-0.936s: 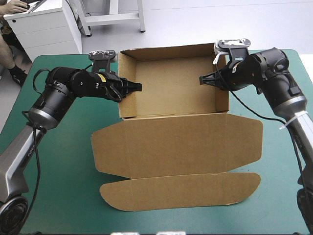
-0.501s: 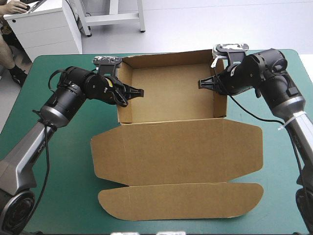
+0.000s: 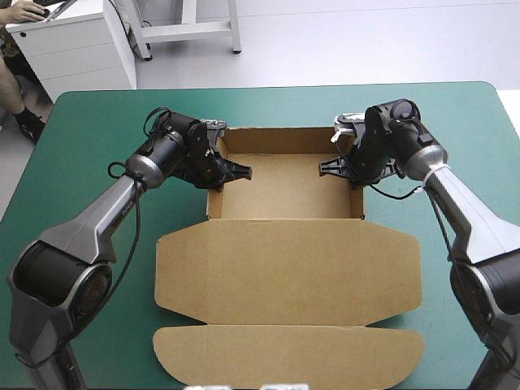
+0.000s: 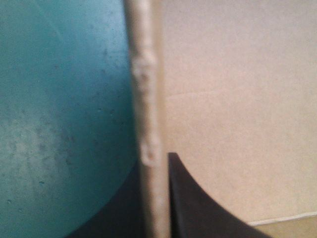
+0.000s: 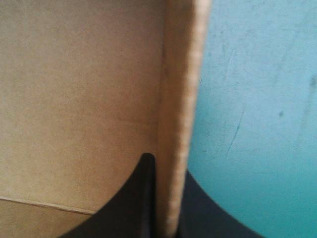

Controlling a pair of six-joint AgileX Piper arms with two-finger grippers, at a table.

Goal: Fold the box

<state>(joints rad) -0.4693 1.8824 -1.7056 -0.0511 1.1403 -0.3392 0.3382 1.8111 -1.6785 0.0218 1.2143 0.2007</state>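
The brown box is held just above the bench, at the middle of its width. Its long axis runs left to right across the bench. Its far part stands as an open tray, walls raised and mouth facing up. Its lid extends flat toward the near edge. The rounded tuck flap is the part nearest that edge.

The left hand reaches in from the left and pinches the tray's left side wall. Its fingers are all but closed on the board. In the left wrist view the wall's raw edge runs straight out between the two black fingers. The teal-green cover lies on one side of it and the tray's inside on the other.

The right hand mirrors it from the right, nearly closed on the right side wall. One finger is inside the tray and one outside. Both hands point nearly straight down, at opposite ends of the box, well apart across the tray floor.
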